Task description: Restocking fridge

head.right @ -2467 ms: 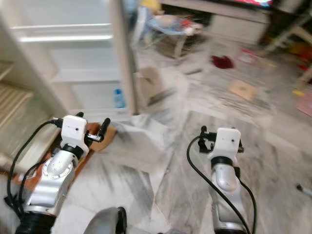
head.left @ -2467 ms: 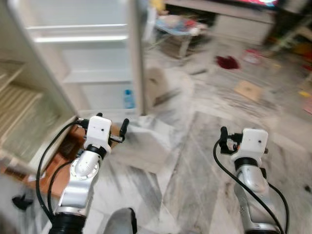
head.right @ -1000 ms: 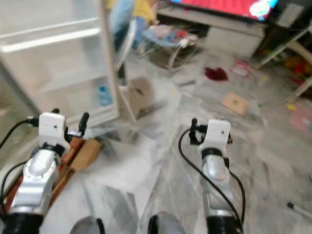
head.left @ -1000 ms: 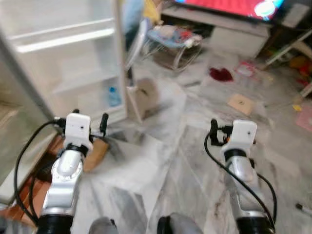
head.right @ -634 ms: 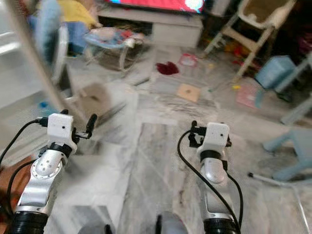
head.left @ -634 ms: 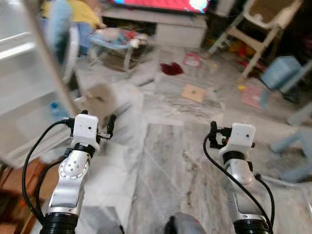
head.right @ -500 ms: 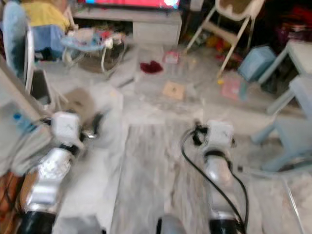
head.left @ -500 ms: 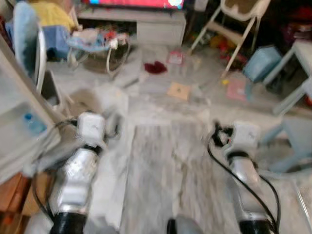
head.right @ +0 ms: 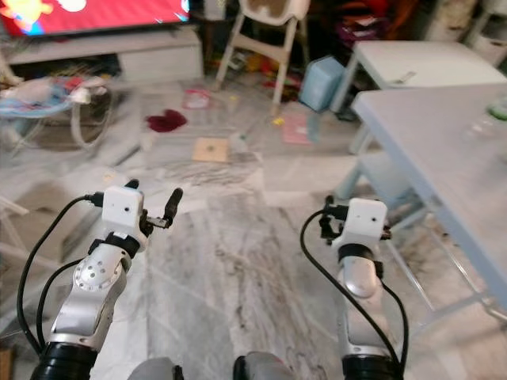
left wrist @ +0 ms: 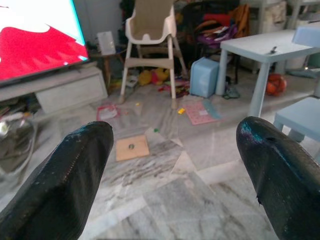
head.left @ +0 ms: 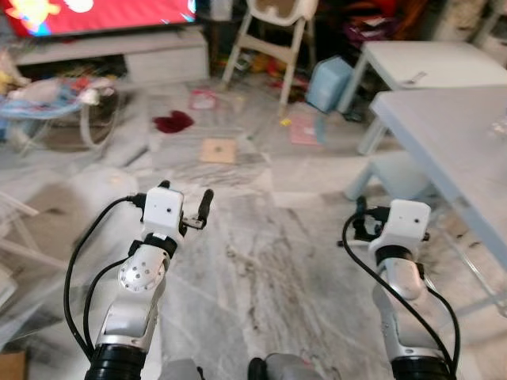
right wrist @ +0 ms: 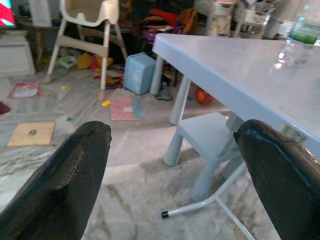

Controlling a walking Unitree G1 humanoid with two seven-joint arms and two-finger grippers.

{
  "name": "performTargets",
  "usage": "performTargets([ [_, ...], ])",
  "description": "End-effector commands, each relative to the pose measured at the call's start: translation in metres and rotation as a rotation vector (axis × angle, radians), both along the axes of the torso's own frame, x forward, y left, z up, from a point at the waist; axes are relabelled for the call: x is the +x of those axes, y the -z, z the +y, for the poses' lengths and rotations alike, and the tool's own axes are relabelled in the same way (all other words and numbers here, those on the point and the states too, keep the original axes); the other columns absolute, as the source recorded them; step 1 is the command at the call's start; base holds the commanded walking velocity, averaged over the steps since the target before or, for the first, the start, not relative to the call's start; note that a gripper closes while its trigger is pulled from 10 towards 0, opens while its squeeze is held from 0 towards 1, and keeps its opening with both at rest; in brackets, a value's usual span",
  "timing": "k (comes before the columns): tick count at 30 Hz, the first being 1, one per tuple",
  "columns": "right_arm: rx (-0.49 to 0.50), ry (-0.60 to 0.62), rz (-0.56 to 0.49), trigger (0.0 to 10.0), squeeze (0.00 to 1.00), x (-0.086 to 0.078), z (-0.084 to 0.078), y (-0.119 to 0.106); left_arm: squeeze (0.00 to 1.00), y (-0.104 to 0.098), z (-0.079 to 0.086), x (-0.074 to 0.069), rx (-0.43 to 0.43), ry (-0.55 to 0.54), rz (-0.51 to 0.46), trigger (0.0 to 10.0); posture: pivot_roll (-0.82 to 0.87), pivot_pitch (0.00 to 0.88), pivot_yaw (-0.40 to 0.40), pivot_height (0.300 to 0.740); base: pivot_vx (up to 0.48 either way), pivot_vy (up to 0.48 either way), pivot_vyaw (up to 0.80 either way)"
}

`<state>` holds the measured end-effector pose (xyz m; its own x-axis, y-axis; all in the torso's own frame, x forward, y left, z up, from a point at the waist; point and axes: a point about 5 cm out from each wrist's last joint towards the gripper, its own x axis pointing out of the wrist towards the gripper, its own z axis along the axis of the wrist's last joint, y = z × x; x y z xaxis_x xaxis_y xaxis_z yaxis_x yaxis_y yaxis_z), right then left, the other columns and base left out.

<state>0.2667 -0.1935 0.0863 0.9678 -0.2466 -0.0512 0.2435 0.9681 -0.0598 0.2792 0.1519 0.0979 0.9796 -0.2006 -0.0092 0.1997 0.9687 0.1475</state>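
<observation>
A cluttered living room lies before the robot: a marble floor (head.left: pixel 269 261) strewn with a cardboard square (head.left: pixel 219 150), a red cloth (head.left: pixel 172 123) and a pink mat (head.left: pixel 303 130). A high chair (head.left: pixel 273 32) and a blue bin (head.left: pixel 329 82) stand beyond them, with a TV (head.left: pixel 95 14) on a low cabinet (head.left: pixel 119 57) at far left and a baby bouncer (head.left: pixel 55 99) below it. A grey worktop (head.left: pixel 451 134) runs along the right, a bottle (right wrist: pixel 299 37) standing on it and a small stool (head.left: pixel 392 174) beneath.

The left gripper (left wrist: pixel 175 170) is raised over bare floor, jaws spread wide, holding and touching nothing. The right gripper (right wrist: pixel 180 175) is likewise wide apart and empty, facing the worktop's legs.

The fridge, which showed with its door open on the left 2.5 seconds ago, has passed out of view as the camera swung right; both arms keep the same raised pose.
</observation>
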Motion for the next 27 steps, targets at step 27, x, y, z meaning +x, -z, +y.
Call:
performTargets([
  [27,0.001,-0.03,-0.047,10.0,0.0,0.009,0.01,-0.015,0.0,-0.007,0.009,-0.001,0.014,-0.006,-0.008,10.0,-0.04,0.14,-0.036,0.74,0.333,0.0,-0.78],
])
